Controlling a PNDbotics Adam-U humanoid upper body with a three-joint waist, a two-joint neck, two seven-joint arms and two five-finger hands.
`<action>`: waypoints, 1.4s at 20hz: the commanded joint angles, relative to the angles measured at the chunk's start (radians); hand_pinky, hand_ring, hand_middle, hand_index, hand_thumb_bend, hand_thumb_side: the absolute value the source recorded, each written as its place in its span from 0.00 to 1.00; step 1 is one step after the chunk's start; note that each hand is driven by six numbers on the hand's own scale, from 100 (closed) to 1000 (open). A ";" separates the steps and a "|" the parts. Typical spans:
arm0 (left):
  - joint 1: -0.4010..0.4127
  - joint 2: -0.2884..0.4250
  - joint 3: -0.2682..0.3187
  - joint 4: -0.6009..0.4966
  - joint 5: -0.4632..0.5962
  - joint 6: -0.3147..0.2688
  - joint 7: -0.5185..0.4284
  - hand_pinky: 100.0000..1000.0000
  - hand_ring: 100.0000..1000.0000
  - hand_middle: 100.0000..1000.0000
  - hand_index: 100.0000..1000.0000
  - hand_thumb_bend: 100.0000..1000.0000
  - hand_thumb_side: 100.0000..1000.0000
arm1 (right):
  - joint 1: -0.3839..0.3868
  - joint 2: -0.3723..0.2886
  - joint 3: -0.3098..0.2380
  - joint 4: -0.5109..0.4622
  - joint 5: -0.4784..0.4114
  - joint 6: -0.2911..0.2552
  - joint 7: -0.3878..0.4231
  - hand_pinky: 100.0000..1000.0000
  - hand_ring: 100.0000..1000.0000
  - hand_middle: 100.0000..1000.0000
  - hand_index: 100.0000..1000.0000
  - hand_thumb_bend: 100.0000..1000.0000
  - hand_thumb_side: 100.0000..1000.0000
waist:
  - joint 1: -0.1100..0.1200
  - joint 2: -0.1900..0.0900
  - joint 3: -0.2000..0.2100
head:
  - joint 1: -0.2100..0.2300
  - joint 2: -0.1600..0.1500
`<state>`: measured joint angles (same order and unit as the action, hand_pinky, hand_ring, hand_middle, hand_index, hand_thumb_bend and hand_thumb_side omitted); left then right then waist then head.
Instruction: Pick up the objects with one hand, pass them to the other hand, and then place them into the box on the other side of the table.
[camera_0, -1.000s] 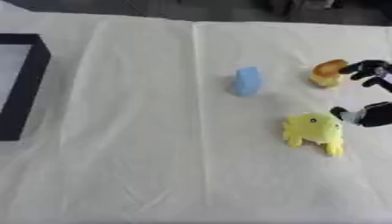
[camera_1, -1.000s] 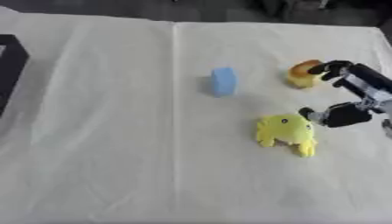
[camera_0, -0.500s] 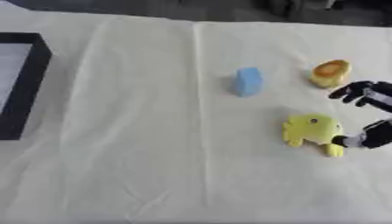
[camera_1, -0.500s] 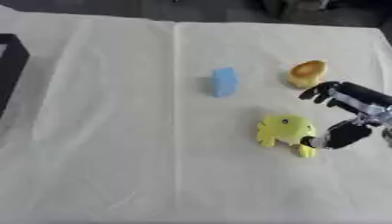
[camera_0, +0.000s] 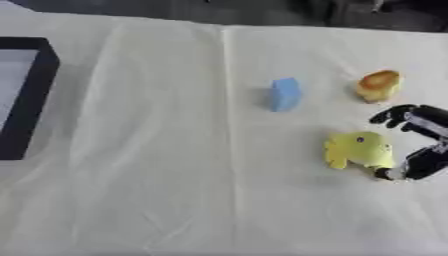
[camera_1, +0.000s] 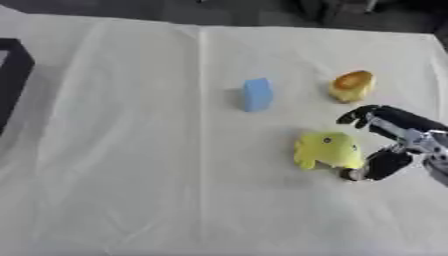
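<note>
Fingers (camera_1: 360, 114) and thumb of the right hand (camera_1: 395, 142) are spread around the yellow toy's (camera_1: 329, 149) right side, not closed on it. The toy's long axis lies left-right on the cloth (camera_1: 131, 150). Only the left eye view shows the box (camera_0: 33, 97) wall fully.

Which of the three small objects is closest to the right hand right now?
The yellow plush toy: the right hand brackets its right side, while the orange object and blue block sit farther up the table.

Our right hand (camera_1: 395, 142) reaches in from the right edge, low over the table. We have the fingers (camera_1: 357, 115) spread out above and the thumb (camera_1: 374, 167) curled in below, a wide gap between them, holding nothing. Our left hand is out of view.
</note>
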<state>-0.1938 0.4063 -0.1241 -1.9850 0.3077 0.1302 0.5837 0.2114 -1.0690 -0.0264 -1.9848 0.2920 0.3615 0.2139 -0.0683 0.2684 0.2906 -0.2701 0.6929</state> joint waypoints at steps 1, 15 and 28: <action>-0.010 0.018 0.004 -0.015 -0.003 -0.001 0.000 0.92 0.50 0.75 0.91 0.55 0.72 | -0.004 -0.024 0.008 -0.015 0.016 0.038 -0.011 0.79 0.82 0.80 0.84 0.50 0.06 | 0.004 -0.009 0.002 | -0.007 -0.007; -0.013 0.008 0.001 -0.015 -0.004 0.000 -0.002 0.93 0.50 0.75 0.91 0.55 0.72 | -0.028 -0.011 0.050 -0.015 -0.033 0.167 -0.077 0.76 0.78 0.71 0.79 0.33 0.00 | 0.000 0.008 0.018 | -0.016 -0.015; -0.012 0.003 0.000 -0.015 -0.005 -0.001 -0.001 0.93 0.50 0.75 0.90 0.55 0.72 | -0.048 -0.002 0.076 -0.015 -0.025 0.239 -0.132 0.69 0.60 0.40 0.54 0.15 0.00 | 0.001 0.010 0.021 | -0.017 -0.020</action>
<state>-0.2004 0.3963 -0.1281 -1.9850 0.3078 0.1304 0.5835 0.1672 -1.0548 0.0573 -1.9849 0.2630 0.5982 0.0975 -0.0713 0.2910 0.3126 -0.2850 0.6828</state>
